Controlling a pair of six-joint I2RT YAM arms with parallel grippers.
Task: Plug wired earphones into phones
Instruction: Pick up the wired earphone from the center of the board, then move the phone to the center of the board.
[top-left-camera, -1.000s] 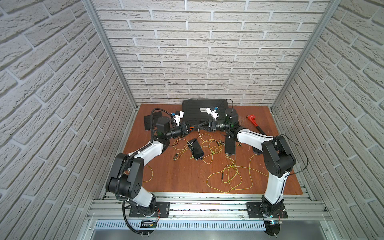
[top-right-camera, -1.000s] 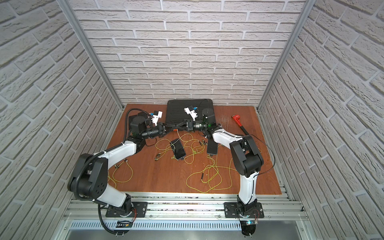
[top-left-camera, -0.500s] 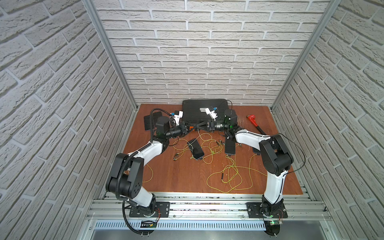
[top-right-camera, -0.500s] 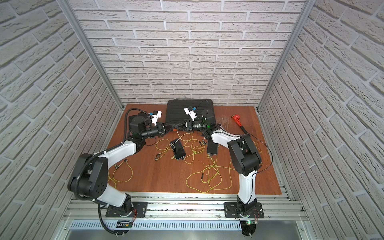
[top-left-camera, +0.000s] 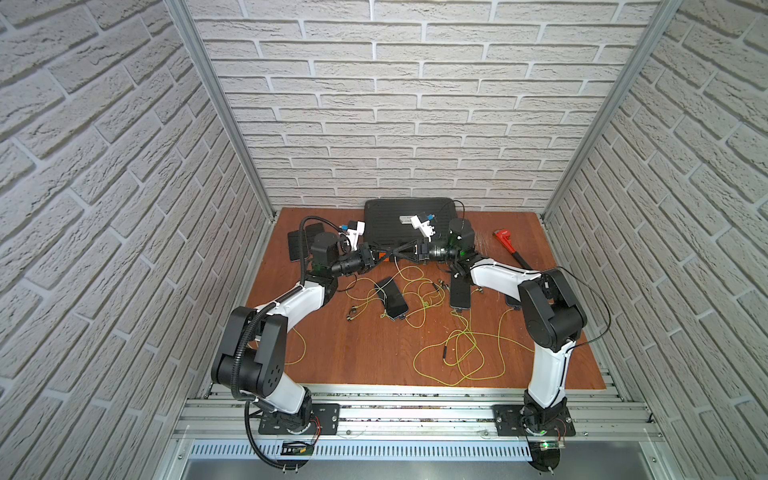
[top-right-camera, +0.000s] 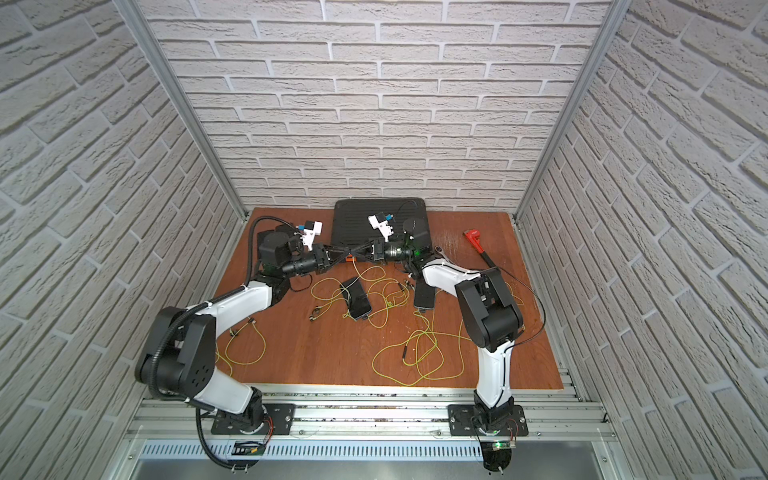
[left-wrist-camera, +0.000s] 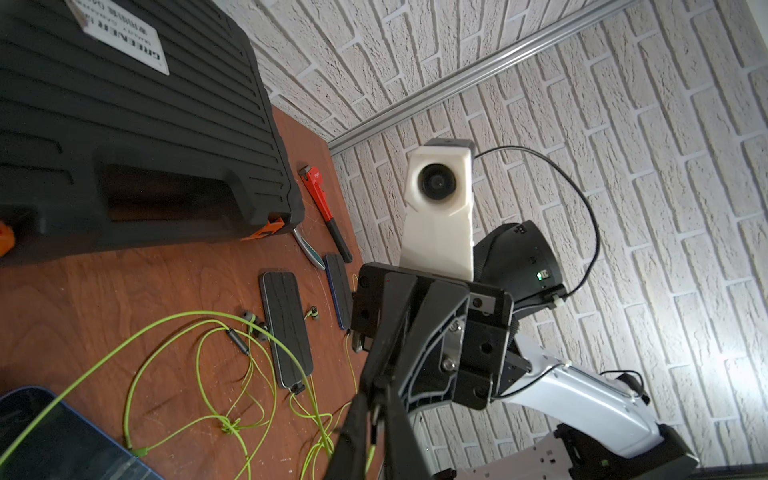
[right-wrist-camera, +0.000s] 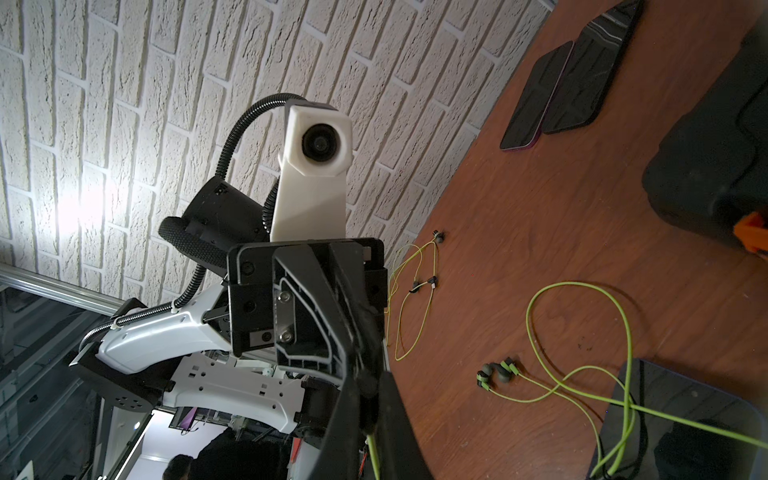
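My two grippers meet tip to tip above the table, in front of the black case. My right gripper (right-wrist-camera: 370, 399) is shut on the dark plug of a yellow-green wired earphone cord (right-wrist-camera: 374, 453), which hangs from it. My left gripper (left-wrist-camera: 376, 409) stands slightly open, with that plug still in the narrow gap. In both top views the tips cross: left gripper (top-left-camera: 389, 251), right gripper (top-left-camera: 395, 253). One phone (top-left-camera: 392, 298) lies below them with a cord at its near end. Another phone (top-left-camera: 460, 293) lies to its right. Two more phones (right-wrist-camera: 582, 83) lie at the far left.
A big black case (top-left-camera: 409, 220) with orange latches stands at the back wall. A red pipe wrench (top-left-camera: 509, 245) lies at the back right. Loose earphone loops (top-left-camera: 457, 357) lie near the front edge, and another cord (top-left-camera: 299, 345) lies by the left arm. Brick walls close in three sides.
My left gripper's jaws have parted from shut. My right gripper's jaws have closed tighter on the plug. Both arms have stayed almost where they were.
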